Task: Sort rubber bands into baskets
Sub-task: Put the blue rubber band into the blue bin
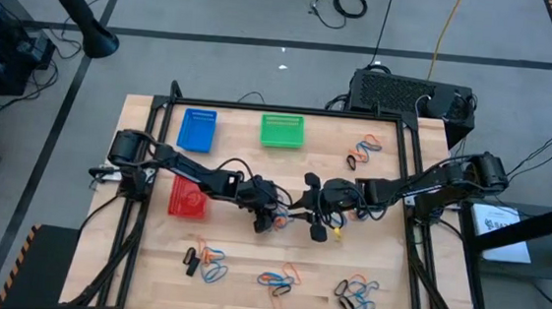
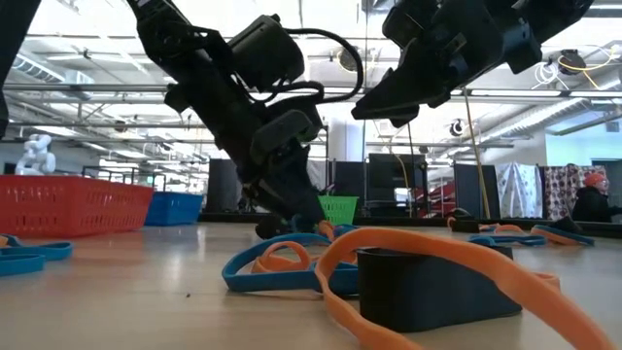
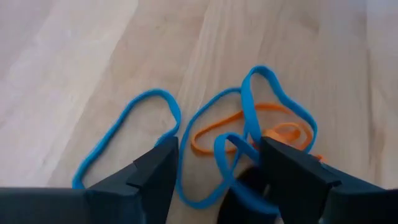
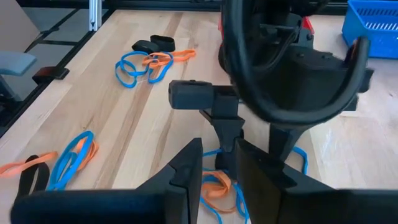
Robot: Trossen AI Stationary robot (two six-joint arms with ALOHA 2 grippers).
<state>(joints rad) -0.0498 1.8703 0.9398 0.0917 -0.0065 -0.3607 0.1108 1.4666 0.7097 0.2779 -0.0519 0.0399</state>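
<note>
- Looking straight down, both arms meet over the middle of the wooden table. The left gripper and the right gripper sit close together, well apart from the blue basket and green basket at the far edge. The red basket lies under the left arm. Rubber bands are scattered in clumps along the near edge, with another clump to the right of the green basket.
- From table height, the left gripper reaches down to the tabletop, while the right arm hangs above it. A tangle of blue and orange bands lies in front.
- Through the left wrist camera, the left gripper is half open and closing with nothing held. Its fingers straddle a knot of blue and orange bands lying on the wood.
- Through the right wrist camera, the right gripper is partly open and empty. It is just beside the left gripper, and bands lie below its fingertips.
</note>
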